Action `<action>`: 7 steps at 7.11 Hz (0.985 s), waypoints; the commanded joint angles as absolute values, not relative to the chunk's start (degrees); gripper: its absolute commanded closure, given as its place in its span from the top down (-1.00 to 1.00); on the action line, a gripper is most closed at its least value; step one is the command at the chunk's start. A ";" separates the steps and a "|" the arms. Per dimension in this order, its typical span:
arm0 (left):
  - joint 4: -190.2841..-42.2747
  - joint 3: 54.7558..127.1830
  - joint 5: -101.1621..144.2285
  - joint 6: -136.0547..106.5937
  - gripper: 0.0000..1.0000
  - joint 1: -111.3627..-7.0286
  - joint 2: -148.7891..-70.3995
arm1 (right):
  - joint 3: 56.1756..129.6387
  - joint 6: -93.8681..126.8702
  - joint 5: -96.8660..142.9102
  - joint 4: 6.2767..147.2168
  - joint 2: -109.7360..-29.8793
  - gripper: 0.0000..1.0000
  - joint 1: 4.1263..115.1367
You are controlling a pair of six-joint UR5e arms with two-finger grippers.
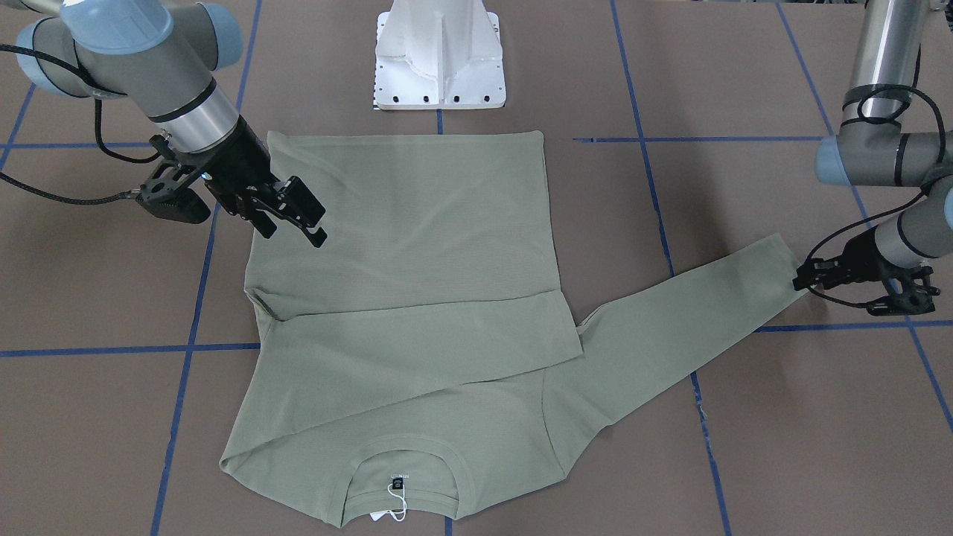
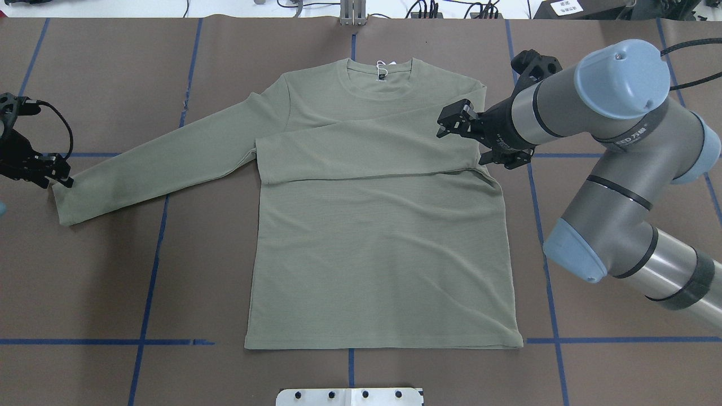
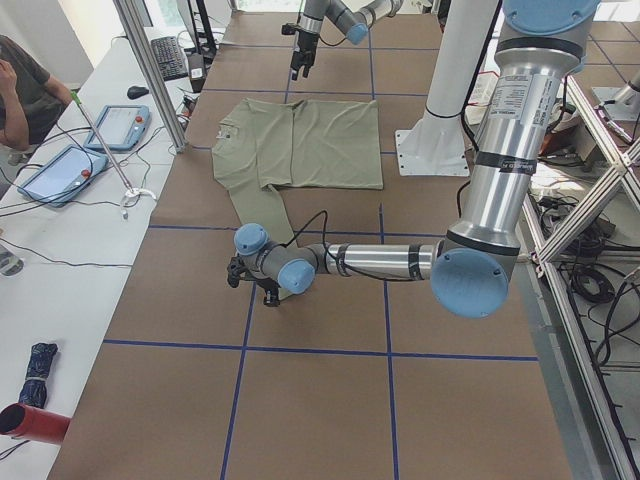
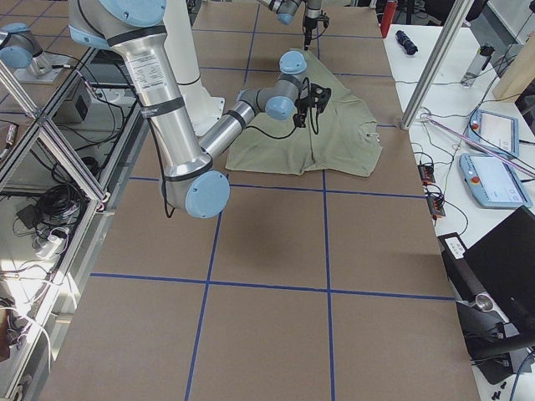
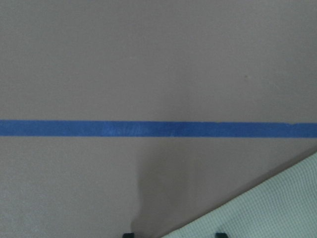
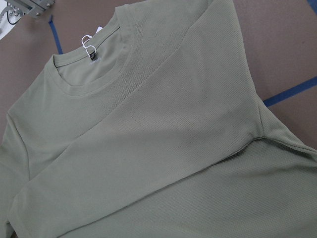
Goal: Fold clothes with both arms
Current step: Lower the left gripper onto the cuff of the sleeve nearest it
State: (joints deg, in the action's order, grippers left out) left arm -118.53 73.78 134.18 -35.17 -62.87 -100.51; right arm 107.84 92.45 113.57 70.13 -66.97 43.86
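The sage-green shirt (image 2: 383, 237) lies flat on the table, collar (image 2: 379, 93) on the far side with the white hang tag (image 1: 399, 508). One sleeve (image 2: 366, 149) is folded across the chest. The other sleeve (image 2: 158, 163) stretches out flat toward my left. My left gripper (image 2: 61, 179) is low at that sleeve's cuff. In the left wrist view its tips are apart, with the cuff's edge (image 5: 277, 208) between them. My right gripper (image 2: 445, 121) is open and empty, well above the shirt's shoulder by the folded sleeve; it also shows in the front view (image 1: 294, 234).
The white pedestal base (image 1: 439, 56) stands just behind the shirt's hem. Blue tape lines (image 2: 152, 265) cross the brown table. In the left side view a person (image 3: 25, 85) sits at a side bench (image 3: 60, 260) with tablets and cables.
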 commanded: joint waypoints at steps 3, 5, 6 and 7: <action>-118.65 74.00 134.56 -35.07 -0.24 -62.93 -100.46 | 107.84 92.55 113.38 70.22 -67.41 0.99 43.86; -118.65 74.53 134.47 -35.33 -0.61 -62.93 -100.37 | 107.75 92.46 113.38 70.22 -67.67 0.99 43.86; -118.65 74.62 134.56 -35.42 -0.78 -62.93 -100.37 | 107.67 92.55 113.38 70.22 -67.76 0.99 43.86; -118.65 74.45 134.56 -35.42 -1.00 -62.84 -100.46 | 107.49 92.55 113.38 70.14 -67.76 0.99 43.86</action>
